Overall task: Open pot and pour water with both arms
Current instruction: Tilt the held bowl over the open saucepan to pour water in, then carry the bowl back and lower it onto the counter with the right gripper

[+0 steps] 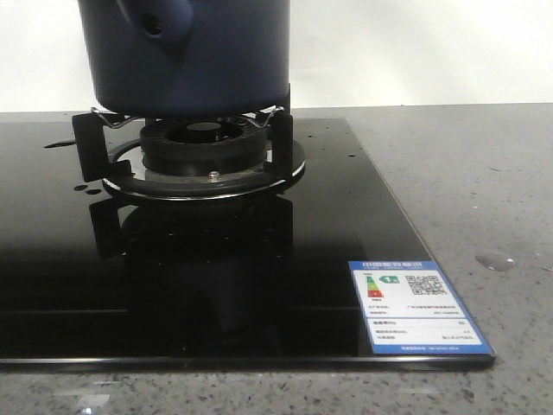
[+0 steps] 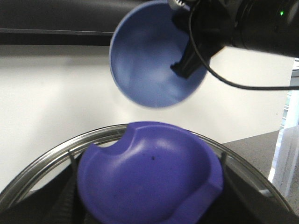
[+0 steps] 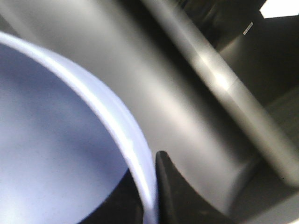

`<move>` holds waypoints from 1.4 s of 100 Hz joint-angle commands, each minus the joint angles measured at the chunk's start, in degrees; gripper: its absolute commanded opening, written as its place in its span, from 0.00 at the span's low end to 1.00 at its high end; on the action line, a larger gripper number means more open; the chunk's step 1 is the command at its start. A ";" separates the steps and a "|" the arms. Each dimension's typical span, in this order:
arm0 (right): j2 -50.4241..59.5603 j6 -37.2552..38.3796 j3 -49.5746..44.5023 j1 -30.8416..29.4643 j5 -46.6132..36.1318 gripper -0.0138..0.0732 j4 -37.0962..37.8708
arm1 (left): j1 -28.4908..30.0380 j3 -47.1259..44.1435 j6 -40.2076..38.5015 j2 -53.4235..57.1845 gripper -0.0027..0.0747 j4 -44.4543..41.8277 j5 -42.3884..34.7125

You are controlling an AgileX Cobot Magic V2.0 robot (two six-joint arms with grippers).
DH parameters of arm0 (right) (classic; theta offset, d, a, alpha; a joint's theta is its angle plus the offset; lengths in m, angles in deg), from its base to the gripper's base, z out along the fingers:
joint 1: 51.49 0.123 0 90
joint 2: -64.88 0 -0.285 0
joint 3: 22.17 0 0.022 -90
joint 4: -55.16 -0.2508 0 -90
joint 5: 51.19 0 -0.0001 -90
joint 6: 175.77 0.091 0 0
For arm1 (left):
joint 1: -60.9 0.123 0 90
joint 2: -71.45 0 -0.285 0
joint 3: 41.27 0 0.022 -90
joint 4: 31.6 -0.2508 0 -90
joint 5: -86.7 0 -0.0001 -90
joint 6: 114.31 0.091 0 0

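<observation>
Squarely on the black burner [image 1: 203, 147] of a glossy black cooktop [image 1: 259, 285]: the dark navy pot [image 1: 186, 52], upright, handle mount with its small hole facing the front camera, top cut off by the frame. Near the cooktop's front right corner, a blue energy label [image 1: 419, 304]. Beyond it, grey speckled counter [image 1: 484, 190] with a water droplet [image 1: 495, 259].

Close under the left wrist camera, a purple-blue moulded lid [image 2: 149, 182] ringed by a glass rim [image 2: 42, 161], blocking the left claw; cannot tell whether clenched or released, perhaps grasping the lid.

Above the lid, a light blue bowl [image 2: 149, 60] tipped on edge, its rim pinched by the right claw [image 2: 180, 66], clamped on it. From the right wrist, blurred bowl rim against one dark finger [image 3: 175, 196].
</observation>
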 commanded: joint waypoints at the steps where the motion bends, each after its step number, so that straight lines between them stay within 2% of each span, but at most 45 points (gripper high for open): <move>1: 3.86 0.19 1.93 -0.17 6.74 0.09 -5.97 | -0.36 1.91 -0.47 0.45 0.28 1.28 0.34; 24: 3.98 0.19 2.37 -4.30 20.88 0.09 -27.25 | -0.36 1.91 -0.47 0.45 0.28 1.28 0.34; 48: 8.64 0.08 7.18 -14.81 23.55 0.09 -52.71 | -0.36 1.91 -0.47 0.45 0.28 1.28 0.72; 59: 12.23 -2.04 7.41 -19.66 26.23 0.09 -58.43 | -0.36 1.91 -0.47 0.45 0.28 1.28 0.72; 75: 17.43 -3.71 2.95 -25.68 26.23 0.09 -65.48 | -0.36 1.91 -0.47 0.35 0.28 1.39 0.72; 87: 22.20 -5.62 -5.86 -29.27 26.23 0.09 -68.55 | -0.36 1.91 -0.47 -0.47 0.28 1.39 0.72; 108: 32.99 -9.33 -32.54 -37.44 24.11 0.09 -72.40 | -0.58 1.91 -0.47 -0.60 0.28 1.39 0.82; 120: 38.16 -13.23 -46.87 -44.35 20.24 0.09 -79.54 | -1.83 1.91 -0.47 -0.88 0.28 1.39 0.82; 140: 40.63 -20.72 -61.26 -54.03 18.23 0.09 -89.35 | -3.45 3.32 -0.36 -5.02 0.28 1.29 0.96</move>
